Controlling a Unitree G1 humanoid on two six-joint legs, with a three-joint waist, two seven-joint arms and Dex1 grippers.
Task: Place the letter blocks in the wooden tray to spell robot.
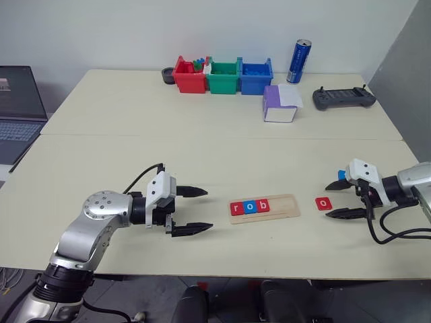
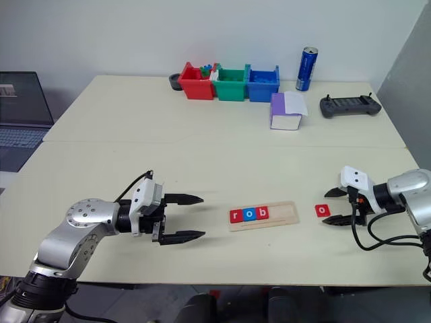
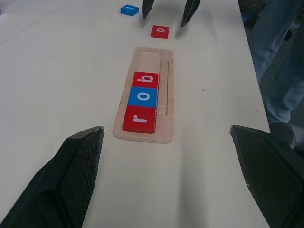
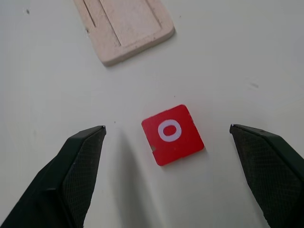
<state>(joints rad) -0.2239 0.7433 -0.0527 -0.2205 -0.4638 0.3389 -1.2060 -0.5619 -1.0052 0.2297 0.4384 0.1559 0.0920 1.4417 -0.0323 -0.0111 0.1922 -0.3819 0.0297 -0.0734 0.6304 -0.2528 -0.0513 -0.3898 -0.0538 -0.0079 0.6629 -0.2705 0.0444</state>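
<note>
Starting at the left: the left gripper point(image 1: 192, 210) hangs low over the table point(image 1: 202, 155), fingers spread wide and pinching nothing, pointed toward the tray as if parked out of the way while the other arm works. Nothing touches its pads.

Moving along, the wooden tray point(image 1: 286, 207) lies flat near the front edge, long side across the table. Three letter blocks sit in its groove, touching one another: the red r point(image 1: 236, 208), the blue o point(image 1: 250, 206), the red b point(image 1: 263, 205). They fill the tray's left part, so the bare stretch on its right is waiting for the last two letters. That reads as "rob" done, "ot" to go.

Just beside the tray's right end, apart from it, the red o point(image 4: 173, 134) lies flat on the table, letter up, the next tile needed. In the left wrist view a blue tile point(image 3: 129, 9) rests a little beyond it; that should be the t, though its letter is too small to read from here.

And on the right: the right gripper point(image 4: 167, 166) is tilted down at the red o with its fingers point(image 4: 76, 161) spread wide, one on each side of the tile, neither touching it. The tile sits between the tips with a clear margin both ways, slightly skewed to the finger line. My read is that this is the line-up for a pick: lower, close on the tile's edges, then carry it to the open slot next to the b.
</note>
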